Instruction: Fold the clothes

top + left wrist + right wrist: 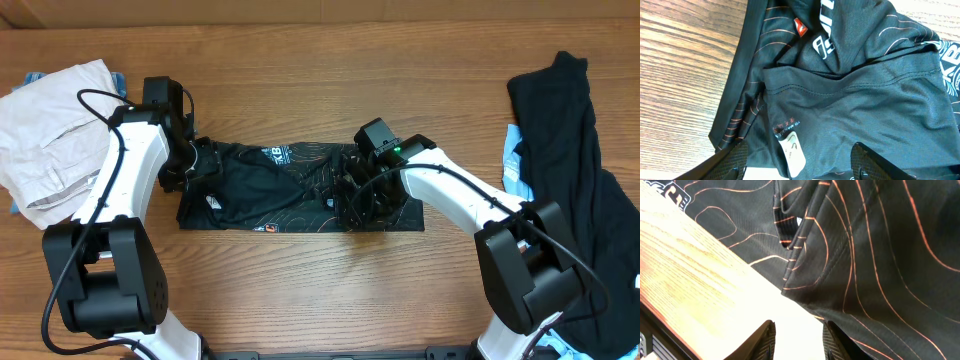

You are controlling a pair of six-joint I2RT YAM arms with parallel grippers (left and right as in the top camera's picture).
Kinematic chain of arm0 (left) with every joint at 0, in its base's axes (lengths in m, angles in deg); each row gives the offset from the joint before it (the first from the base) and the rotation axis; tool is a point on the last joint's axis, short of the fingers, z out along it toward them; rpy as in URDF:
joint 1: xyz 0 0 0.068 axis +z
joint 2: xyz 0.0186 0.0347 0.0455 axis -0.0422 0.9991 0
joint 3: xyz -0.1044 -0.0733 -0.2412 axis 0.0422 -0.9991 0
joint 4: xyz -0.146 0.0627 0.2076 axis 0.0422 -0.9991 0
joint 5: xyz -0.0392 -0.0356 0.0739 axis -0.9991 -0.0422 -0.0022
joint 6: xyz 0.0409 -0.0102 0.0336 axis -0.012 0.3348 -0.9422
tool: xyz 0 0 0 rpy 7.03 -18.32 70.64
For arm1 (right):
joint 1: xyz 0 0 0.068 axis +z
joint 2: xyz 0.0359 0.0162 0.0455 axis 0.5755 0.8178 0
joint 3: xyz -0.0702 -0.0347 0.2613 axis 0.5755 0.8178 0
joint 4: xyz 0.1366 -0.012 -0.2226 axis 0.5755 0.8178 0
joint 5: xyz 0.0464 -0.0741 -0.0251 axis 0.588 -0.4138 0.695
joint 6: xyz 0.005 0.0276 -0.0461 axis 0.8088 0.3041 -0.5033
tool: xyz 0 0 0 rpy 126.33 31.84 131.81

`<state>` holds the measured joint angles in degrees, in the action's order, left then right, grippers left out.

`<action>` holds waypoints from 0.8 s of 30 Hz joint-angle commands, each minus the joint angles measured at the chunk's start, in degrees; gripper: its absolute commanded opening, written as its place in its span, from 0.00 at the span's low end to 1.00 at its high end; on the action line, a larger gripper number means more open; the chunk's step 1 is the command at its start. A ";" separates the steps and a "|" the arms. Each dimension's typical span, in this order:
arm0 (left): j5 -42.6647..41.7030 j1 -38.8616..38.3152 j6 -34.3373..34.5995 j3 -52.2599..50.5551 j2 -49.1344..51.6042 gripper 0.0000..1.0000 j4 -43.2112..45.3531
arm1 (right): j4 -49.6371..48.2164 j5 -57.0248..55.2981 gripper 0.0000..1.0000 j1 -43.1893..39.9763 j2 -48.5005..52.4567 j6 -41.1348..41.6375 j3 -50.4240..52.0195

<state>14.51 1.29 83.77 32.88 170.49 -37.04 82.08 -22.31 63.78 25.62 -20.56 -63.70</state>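
Trousers, off-white and bunched, lay at the far left of the wooden table, apart from the work. Just to their right, the left gripper stood over the left end of the jersey. In the left wrist view its fingers were spread wide, with cloth and a small white label showing between them and no fold pinched.

The jersey lay across the centre of the table as a long, rumpled band running left to right. It appeared thin, light and limp, probably a slick knit that would slide on the wood and sag when lifted. The stitched hem or an end corner, pinched through all layers, seemed the surest hold. Its cloth was black, crossed by thin orange-tan contour lines, with white lettering and a small red logo.

At the jersey's right end stood the right gripper. In the right wrist view its jaws showed only a narrow gap, with bare table between them and the jersey's edge just beside one finger. Nothing was held.

At the far right lay a plain black garment, with light blue cloth at its left side.
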 commanded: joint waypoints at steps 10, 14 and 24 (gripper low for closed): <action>4.90 0.42 -2.19 1.25 0.37 0.80 -0.74 | 13.81 -19.47 0.35 -1.07 -1.40 5.62 -21.14; 6.93 1.77 -2.32 1.16 0.39 0.97 1.01 | 16.24 -19.76 0.38 -3.04 -1.40 6.71 -23.87; 2.91 2.71 -12.26 1.07 4.68 0.96 4.61 | 16.61 -19.43 0.38 -4.35 -1.40 7.96 -23.85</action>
<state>18.51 4.00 76.03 32.88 172.17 -32.73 98.73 -41.37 59.23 25.65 -13.37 -86.30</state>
